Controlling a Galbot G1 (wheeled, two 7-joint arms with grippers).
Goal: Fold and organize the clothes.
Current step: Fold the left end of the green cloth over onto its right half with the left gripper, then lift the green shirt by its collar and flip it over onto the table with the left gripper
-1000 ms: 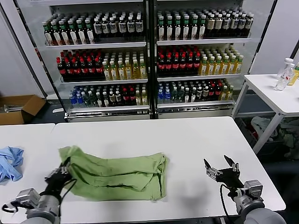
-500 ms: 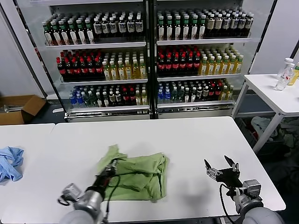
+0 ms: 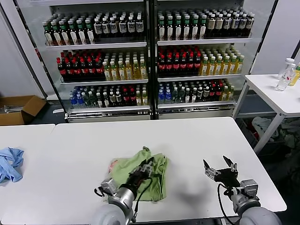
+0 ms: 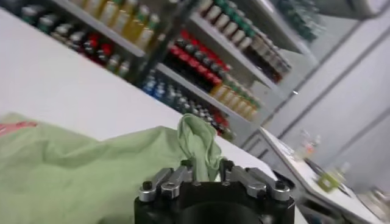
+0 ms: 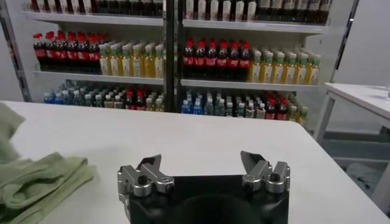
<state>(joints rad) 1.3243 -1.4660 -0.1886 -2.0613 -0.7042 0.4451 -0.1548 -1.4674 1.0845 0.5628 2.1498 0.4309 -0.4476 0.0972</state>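
The light green polo shirt point(image 3: 140, 178) lies folded over itself near the front middle of the white table point(image 3: 187, 140). A bit of its red-and-white print point(image 3: 112, 164) shows at its left edge. My left gripper point(image 3: 144, 168) is opening and letting go of a bunched fold of the shirt point(image 4: 198, 143) over the pile. In the right wrist view the shirt's edge point(image 5: 30, 179) lies to the side. My right gripper point(image 3: 219, 168) is open and empty above the table's front right, apart from the shirt.
A light blue cloth point(image 3: 10, 163) lies on the neighbouring table at far left. Drink coolers point(image 3: 150, 61) stand behind. A small side table point(image 3: 276, 93) with bottles stands at right. A cardboard box point(image 3: 18, 108) is on the floor at left.
My left gripper has carried the shirt's left edge rightward across the shirt, folding it into a narrower pile. The right gripper has stayed in place.
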